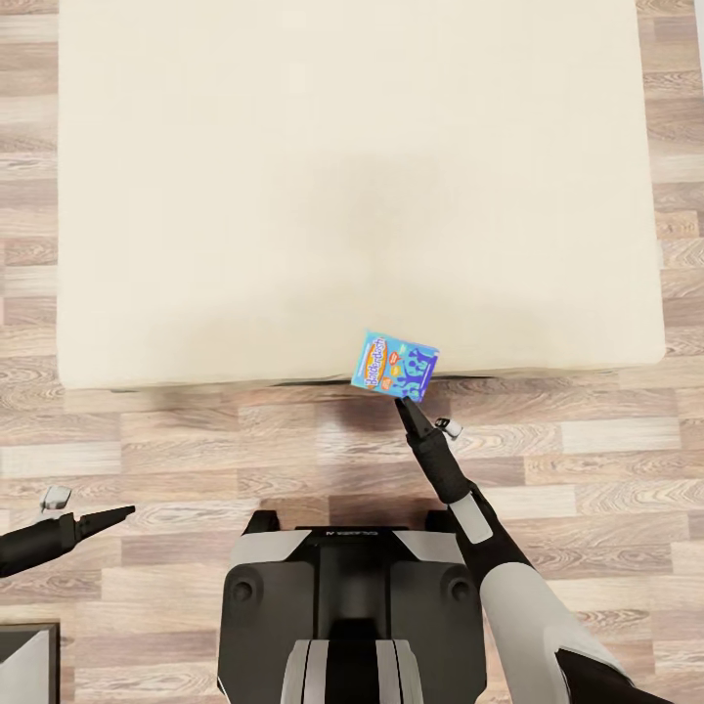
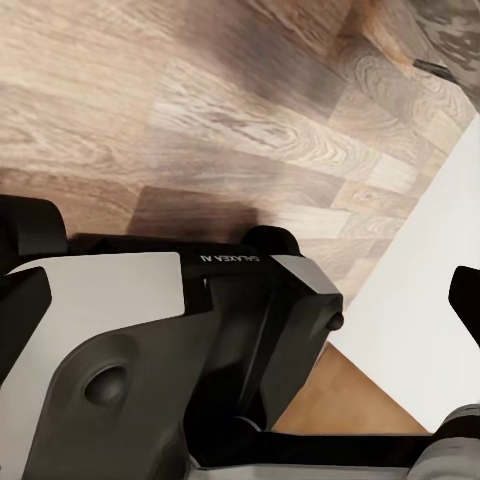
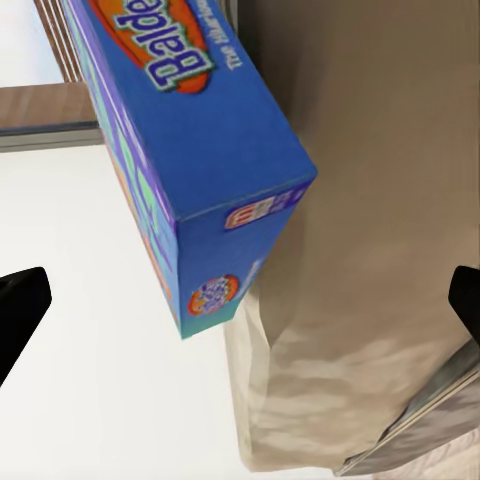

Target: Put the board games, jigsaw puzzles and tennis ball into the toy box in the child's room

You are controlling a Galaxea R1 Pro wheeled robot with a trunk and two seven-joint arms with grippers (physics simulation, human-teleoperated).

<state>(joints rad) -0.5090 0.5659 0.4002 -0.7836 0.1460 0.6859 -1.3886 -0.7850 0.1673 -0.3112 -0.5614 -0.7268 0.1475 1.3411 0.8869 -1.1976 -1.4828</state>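
The robot is standing at the edge of a big cream bed [image 1: 352, 176] and looking down at it. Wooden floor [image 1: 244, 440] is showing all around the bed.

A blue board game box [image 1: 394, 365] is sitting at the near edge of the bed, a bit to the right of the middle. It is tilted, and one corner is hanging over the edge toward the floor. It has an orange label and blue shapes on its lid.

The right gripper [image 1: 405, 409] is reaching out from the robot's right arm [image 1: 489, 548] and pointing at the box. Its tip is just beside the near edge of the box. In the right wrist view, the box [image 3: 195, 160] is looking very big and close, and two dark fingertips [image 3: 20, 310] are sitting far apart at the sides, so the fingers are spread wide and are not holding anything. The bed cover [image 3: 380, 200] is showing behind the box.

The left gripper [image 1: 122, 512] is hanging low on the left, over the floor, well apart from the bed and the box. Its fingers are spread wide apart, with nothing in them.

The robot's dark and grey base [image 1: 352, 606] is sitting at the bottom, and it is also showing in the left wrist view [image 2: 170, 340].
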